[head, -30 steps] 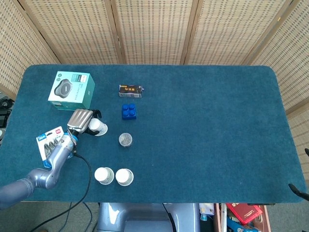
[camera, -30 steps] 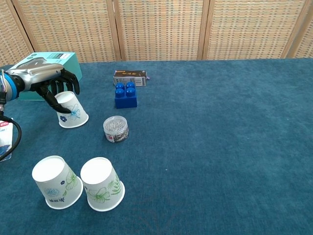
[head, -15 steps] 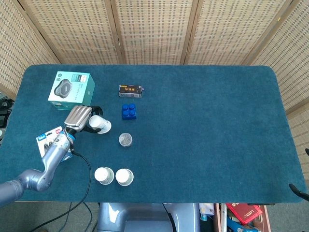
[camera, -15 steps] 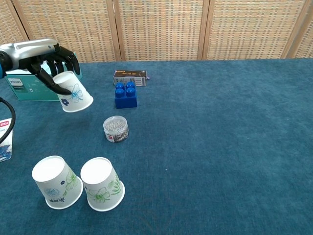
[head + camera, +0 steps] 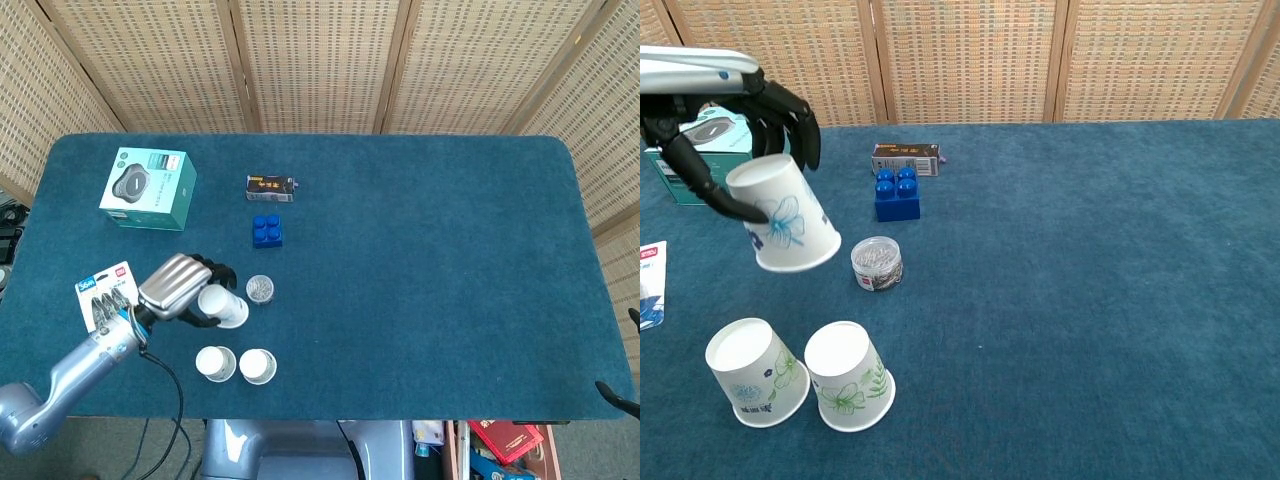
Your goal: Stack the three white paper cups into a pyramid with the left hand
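Observation:
My left hand (image 5: 178,288) (image 5: 715,115) holds a white paper cup with a blue flower print (image 5: 782,213) (image 5: 220,305) upside down and tilted, in the air above the table. Two more white paper cups stand upside down side by side near the front edge: the left cup (image 5: 753,373) (image 5: 215,363) and the right cup (image 5: 849,376) (image 5: 257,366). The held cup hangs above and slightly behind those two. My right hand's fingertips are seen at the right edge of the head view.
A small round clear container (image 5: 877,264) (image 5: 260,289) sits just right of the held cup. A blue brick (image 5: 897,194), a small dark box (image 5: 906,159), a teal product box (image 5: 148,187) and a blister pack (image 5: 103,292) lie on the blue table (image 5: 420,260).
My left hand has lifted the flower-print cup off the table and carried it toward the front, closer to the two standing cups.

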